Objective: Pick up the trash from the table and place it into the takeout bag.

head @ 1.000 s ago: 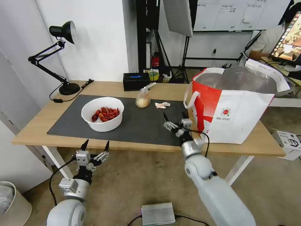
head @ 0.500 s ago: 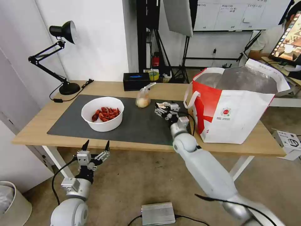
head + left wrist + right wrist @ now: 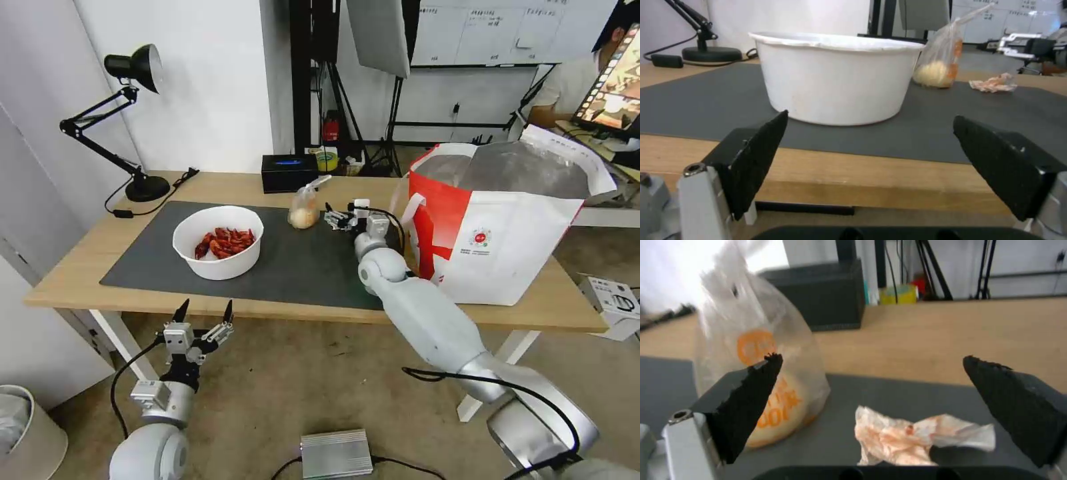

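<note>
On the dark mat (image 3: 300, 267) of the table (image 3: 73, 270) stands the white bowl (image 3: 217, 241) of red crayfish shells. The knotted clear bag (image 3: 304, 212) stands farther back. My right gripper (image 3: 340, 217) hovers open just right of that bag, low over the crumpled tissue (image 3: 916, 436), which lies between and slightly below its fingers (image 3: 751, 400). The knotted bag (image 3: 769, 373) sits beside one finger. The red-and-white takeout bag (image 3: 507, 220) stands open at the table's right. My left gripper (image 3: 205, 312) waits open below the table's front edge, facing the bowl (image 3: 835, 76).
A black box (image 3: 289, 172) sits at the table's back edge and a black desk lamp (image 3: 133, 120) at the back left. On the floor lie a silver unit (image 3: 335, 453) and a white bin (image 3: 27, 427). Tripods stand behind the table.
My right arm has reached forward from the table's front edge beside the takeout bag to just over the tissue, still open. The left arm has not moved.
</note>
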Robot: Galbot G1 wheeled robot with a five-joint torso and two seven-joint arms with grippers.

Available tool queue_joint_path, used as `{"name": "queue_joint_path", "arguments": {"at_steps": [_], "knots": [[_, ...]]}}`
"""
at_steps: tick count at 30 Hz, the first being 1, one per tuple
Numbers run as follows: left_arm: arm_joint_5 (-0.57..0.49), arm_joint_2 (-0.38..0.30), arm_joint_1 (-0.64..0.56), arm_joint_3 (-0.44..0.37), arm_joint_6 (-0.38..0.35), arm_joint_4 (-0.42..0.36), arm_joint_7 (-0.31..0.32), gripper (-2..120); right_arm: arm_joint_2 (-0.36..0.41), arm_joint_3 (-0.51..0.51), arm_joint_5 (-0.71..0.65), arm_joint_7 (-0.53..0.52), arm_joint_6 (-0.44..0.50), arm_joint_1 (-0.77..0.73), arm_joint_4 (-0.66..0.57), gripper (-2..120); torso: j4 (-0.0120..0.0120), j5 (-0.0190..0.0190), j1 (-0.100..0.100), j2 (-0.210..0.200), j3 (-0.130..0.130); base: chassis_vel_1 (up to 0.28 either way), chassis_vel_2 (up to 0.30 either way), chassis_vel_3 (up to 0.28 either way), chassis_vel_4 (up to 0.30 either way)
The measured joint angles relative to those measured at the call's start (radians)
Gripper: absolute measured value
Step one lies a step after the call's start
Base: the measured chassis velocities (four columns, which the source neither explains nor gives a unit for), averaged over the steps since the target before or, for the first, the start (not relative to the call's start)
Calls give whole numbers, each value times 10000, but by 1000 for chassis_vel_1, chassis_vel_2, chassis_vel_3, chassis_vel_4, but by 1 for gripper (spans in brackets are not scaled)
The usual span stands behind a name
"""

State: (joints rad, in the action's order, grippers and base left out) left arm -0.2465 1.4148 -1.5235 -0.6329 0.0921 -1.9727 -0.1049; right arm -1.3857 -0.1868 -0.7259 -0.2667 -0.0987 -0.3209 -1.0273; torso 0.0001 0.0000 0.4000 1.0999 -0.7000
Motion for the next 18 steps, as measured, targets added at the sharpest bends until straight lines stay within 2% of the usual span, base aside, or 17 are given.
{"name": "queue_joint_path", "arguments": {"at_steps": [5, 8, 18], "knots": [[2, 42, -10, -15, 15, 21, -11, 100, -197, -25, 2, -219, -488, 242, 359, 100, 0, 0, 0, 0, 0, 0, 0, 0, 0], [2, 67, 13, -22, 28, 95, -23, 100, -343, -16, 18, -554, -1093, 471, 717, 100, 0, 0, 0, 1, 0, 0, 0, 0, 0], [50, 129, 137, 121, 38, 261, -64, 100, -716, 133, 89, -332, -1186, 928, 2025, 100, -1, 0, 0, 2, 0, 0, 0, 0, 0]]}}
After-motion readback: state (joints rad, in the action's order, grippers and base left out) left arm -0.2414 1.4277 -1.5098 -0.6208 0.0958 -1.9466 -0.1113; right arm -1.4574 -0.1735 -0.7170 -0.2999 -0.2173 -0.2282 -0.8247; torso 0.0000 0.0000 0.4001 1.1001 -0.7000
